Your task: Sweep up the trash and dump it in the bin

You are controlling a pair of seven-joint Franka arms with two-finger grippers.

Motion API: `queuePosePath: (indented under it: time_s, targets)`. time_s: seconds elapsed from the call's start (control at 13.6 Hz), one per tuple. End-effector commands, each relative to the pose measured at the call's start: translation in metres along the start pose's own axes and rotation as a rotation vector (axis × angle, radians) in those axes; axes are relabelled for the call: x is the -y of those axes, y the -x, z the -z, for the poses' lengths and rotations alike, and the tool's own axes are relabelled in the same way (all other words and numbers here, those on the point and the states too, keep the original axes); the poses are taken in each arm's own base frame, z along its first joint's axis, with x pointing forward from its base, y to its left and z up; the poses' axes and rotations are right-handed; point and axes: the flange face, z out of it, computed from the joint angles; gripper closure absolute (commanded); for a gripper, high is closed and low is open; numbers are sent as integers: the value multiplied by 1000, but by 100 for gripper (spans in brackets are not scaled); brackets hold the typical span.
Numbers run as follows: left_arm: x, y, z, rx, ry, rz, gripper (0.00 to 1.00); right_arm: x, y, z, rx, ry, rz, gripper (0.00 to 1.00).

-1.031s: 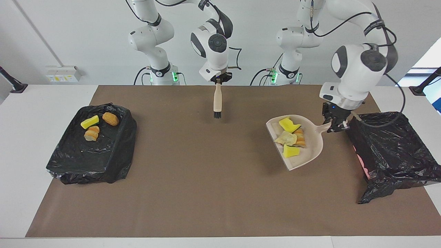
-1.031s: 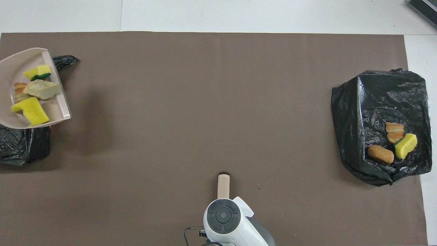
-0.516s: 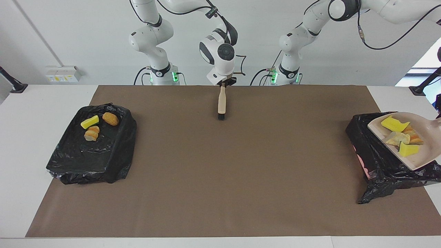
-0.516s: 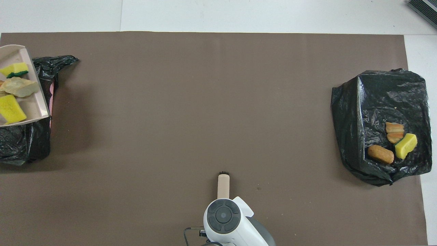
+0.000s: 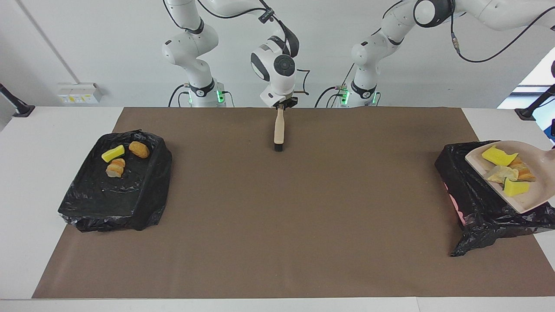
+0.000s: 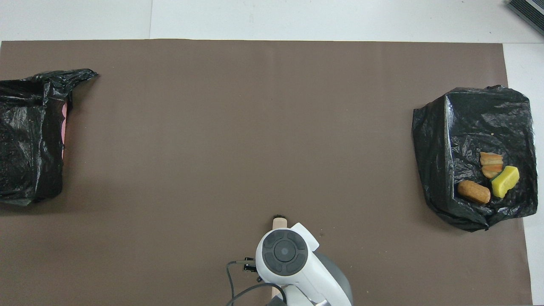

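**Loaded dustpan over the bin**

The dustpan (image 5: 527, 197) hangs tilted above the black-bagged bin (image 5: 481, 195) at the left arm's end of the tabletop (image 5: 269, 225). Four pieces of trash (image 5: 505, 173) lie in the pan. The left end effector is out of view past the pan's handle. The right end effector (image 5: 281, 103) is opening around the brush (image 5: 279, 130), which hangs bristles-down over the mat. Three more foam chunks (image 5: 123, 157) lie in the bagged tray (image 5: 115, 199) at the right arm's end.

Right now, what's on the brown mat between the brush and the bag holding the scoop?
Nothing: in the facing view, bare brown mat stretches from the beige black-bristled brush to the black bag-lined bin under the beige dustpan.
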Motion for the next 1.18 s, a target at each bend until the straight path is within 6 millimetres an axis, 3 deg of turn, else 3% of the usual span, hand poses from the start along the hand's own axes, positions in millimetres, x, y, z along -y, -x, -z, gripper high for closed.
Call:
queuePosePath:
  time_s: [0.0,0.15,0.22,0.44,0.59,0.74,0.96,1.1]
  targets:
    - [-3,-7,9,82,7,-58,100,-28,-56,50,-100,-37,-41,0]
    - [-4,-7,13,134,23,-84,100,-48,-86,85,-169,-57,-74,0]
    - [4,-17,24,184,20,-116,100,-55,-96,95,-196,-55,-85,0]
    - [8,-19,41,268,31,-134,100,-83,-124,130,-315,0,-85,0]
    - [-2,-9,60,263,38,-104,100,-91,-131,154,-378,38,-42,0]
    - [-7,-13,69,208,57,-57,100,-102,-134,190,-373,55,-54,0]
    - [6,-60,100,116,37,-16,100,-143,-139,244,-358,72,-18,0]
    - [13,-96,118,32,38,9,100,-176,-138,269,-363,73,-6,0]
